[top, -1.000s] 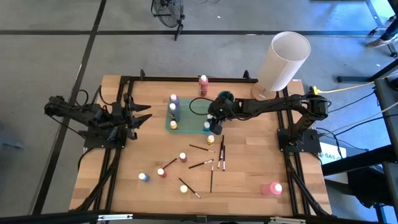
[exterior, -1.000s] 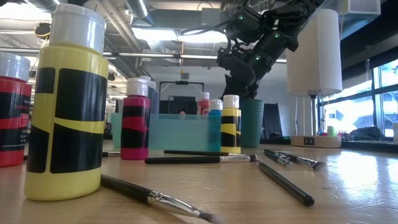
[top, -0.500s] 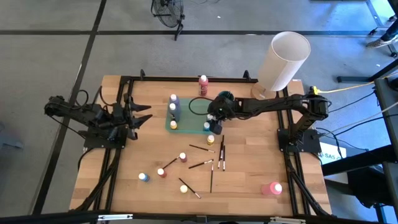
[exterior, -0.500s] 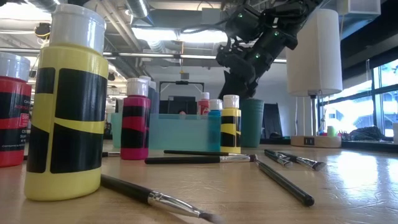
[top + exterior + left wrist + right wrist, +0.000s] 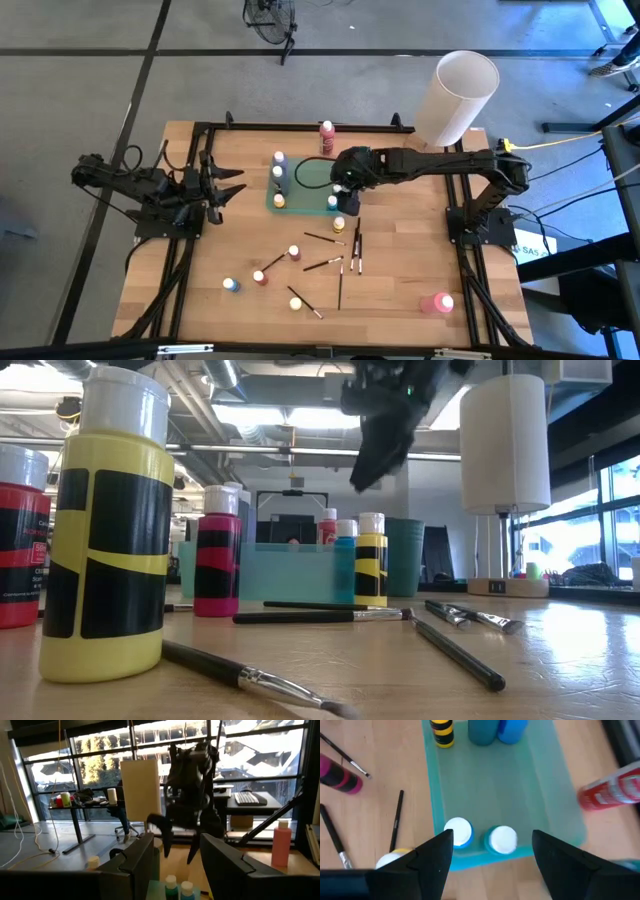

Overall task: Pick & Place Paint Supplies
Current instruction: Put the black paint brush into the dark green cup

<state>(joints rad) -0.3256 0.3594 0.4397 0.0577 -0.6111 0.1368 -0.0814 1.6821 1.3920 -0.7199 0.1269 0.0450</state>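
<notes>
**Hovering over the teal tray with parted jaws**

Hanging above the teal tray (image 5: 305, 188), the right gripper (image 5: 492, 851) holds nothing, its jaws spread wide. Two white-capped bottles (image 5: 481, 838) stand inside the tray at the wall directly beneath it; a yellow, a teal and a blue bottle stand at the opposite wall. More paint bottles and thin brushes (image 5: 340, 262) lie scattered on the wooden table (image 5: 400, 300). At the table's left side waits the left gripper (image 5: 228, 187), jaws partly apart and empty.
</notes>
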